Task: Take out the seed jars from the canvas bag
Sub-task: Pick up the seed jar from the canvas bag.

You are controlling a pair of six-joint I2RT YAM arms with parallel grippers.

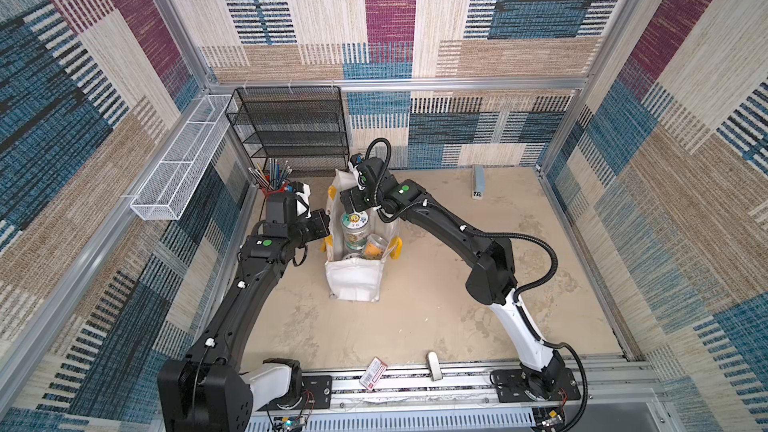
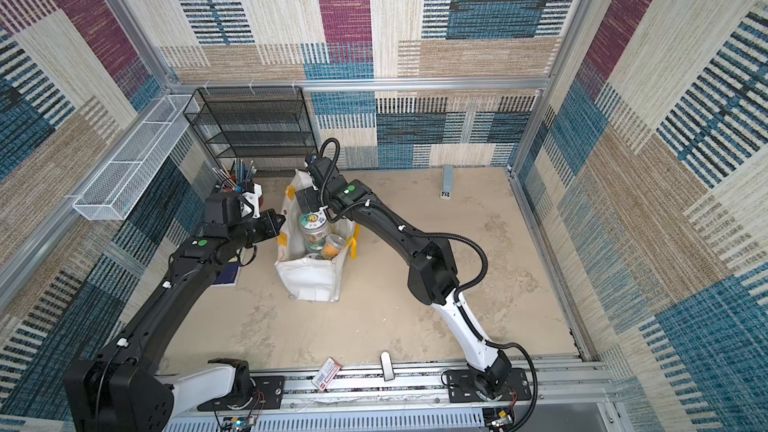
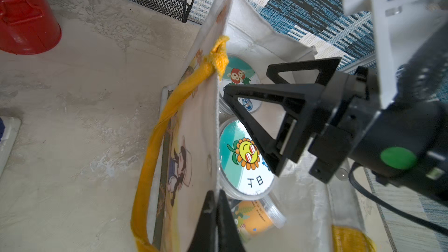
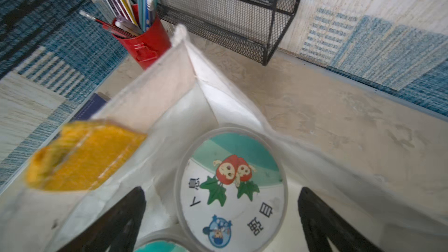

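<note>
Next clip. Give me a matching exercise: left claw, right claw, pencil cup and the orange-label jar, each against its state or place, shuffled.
1 left claw
2 right claw
3 red pencil cup
4 orange-label jar

a tipped over inside the canvas bag
b open over the strawberry-lid jar
c shut on the bag's wall
d upright on the table, outside the bag

Pairs: 1-c; 2-b; 3-d; 4-a
</note>
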